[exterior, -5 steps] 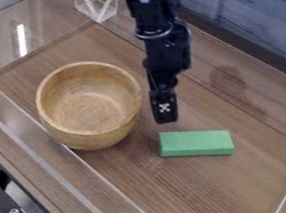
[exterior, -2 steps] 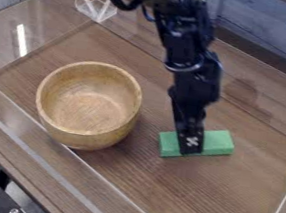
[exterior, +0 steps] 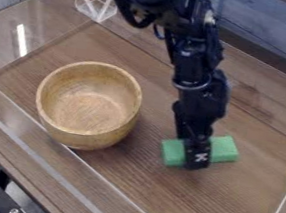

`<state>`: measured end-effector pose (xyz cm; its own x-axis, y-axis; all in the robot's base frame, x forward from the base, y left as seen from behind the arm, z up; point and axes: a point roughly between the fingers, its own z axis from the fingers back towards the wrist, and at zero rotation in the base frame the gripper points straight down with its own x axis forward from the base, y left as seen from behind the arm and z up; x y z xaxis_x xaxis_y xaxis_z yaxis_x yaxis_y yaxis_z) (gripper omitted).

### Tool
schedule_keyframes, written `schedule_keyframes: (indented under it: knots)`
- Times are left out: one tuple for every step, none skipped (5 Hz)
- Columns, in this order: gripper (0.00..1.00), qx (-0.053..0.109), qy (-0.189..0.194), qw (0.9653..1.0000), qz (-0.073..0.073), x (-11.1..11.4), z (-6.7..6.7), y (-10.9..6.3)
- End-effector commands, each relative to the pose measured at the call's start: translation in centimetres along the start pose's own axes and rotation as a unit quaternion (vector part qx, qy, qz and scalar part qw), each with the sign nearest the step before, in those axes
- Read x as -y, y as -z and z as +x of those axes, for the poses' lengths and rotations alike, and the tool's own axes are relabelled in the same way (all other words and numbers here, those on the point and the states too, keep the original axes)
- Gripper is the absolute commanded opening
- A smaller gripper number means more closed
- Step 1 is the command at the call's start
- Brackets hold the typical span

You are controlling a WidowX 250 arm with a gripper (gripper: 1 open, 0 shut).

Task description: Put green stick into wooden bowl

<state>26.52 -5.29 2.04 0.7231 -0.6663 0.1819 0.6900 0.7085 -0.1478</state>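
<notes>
The green stick (exterior: 220, 149) lies flat on the wooden table, right of the wooden bowl (exterior: 90, 104). My gripper (exterior: 195, 155) points down over the stick's middle, hiding part of it; green shows on both sides of the fingers. The jaws stand open, straddling the stick, and I see no squeeze on it. The bowl sits upright at the left with nothing inside.
Clear plastic walls (exterior: 44, 154) fence the table on the front and sides. A wire-like white frame (exterior: 93, 5) stands at the back left. My black arm (exterior: 184, 34) reaches in from the top of the view.
The gripper moved right and down, from beside the bowl's right rim to directly over the green stick. The stick has shifted slightly toward the front and right; the bowl has stayed in place.
</notes>
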Motion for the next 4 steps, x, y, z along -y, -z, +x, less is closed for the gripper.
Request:
schedule_keyframes:
  knots:
    - [1.0, 0.003, -0.028, 0.9996, 0.004, -0.4, 0.0, -0.3]
    - [1.0, -0.005, -0.036, 0.9993, 0.002, -1.4, -0.4, -0.5]
    - [1.0, -0.012, -0.041, 0.9991, 0.0, -2.3, -0.7, -0.8]
    - [1.0, -0.017, -0.048, 0.9987, -0.001, -1.8, -0.3, -0.5]
